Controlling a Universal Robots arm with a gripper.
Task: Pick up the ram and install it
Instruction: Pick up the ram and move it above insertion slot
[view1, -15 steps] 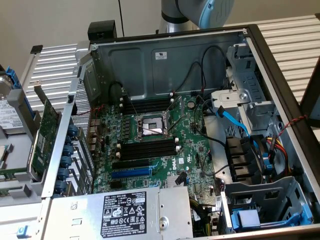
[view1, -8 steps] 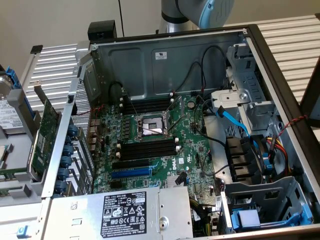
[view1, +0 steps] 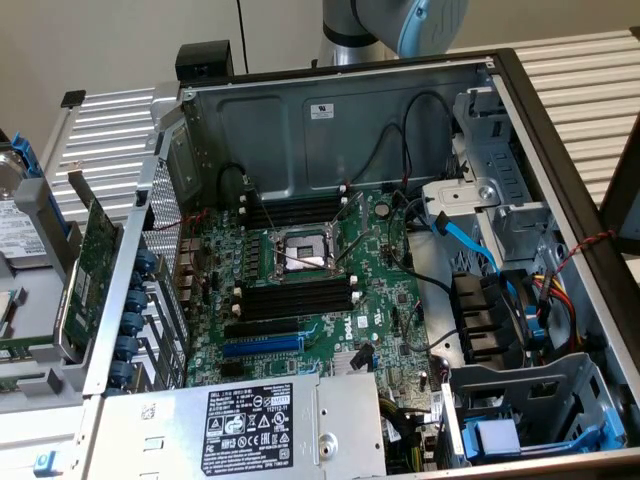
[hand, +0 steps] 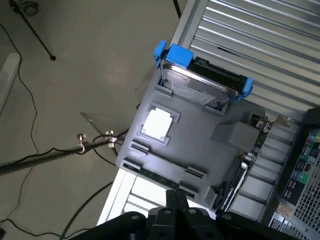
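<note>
The ram (hand: 156, 175) is a thin green stick lying flat in a groove along the edge of a grey fixture tray (hand: 200, 145), seen in the wrist view. My gripper (hand: 176, 201) shows as black parts hanging above that tray, closest to the ram's groove and apart from it. Nothing is visibly held. In the exterior view only the arm's upper joint (view1: 392, 28) appears, behind the open computer case. On the motherboard (view1: 385, 300), long black memory slots (view1: 296, 296) lie on both sides of the processor socket (view1: 300, 256).
The tray also carries a hard drive in a blue caddy (hand: 205, 80), a square silver chip (hand: 159, 123) and an upright green expansion card (view1: 95, 262). Cables (view1: 455, 235), a fan (view1: 490, 320) and a power supply (view1: 250, 425) crowd the case. A tripod leg (hand: 55, 154) stands on the floor.
</note>
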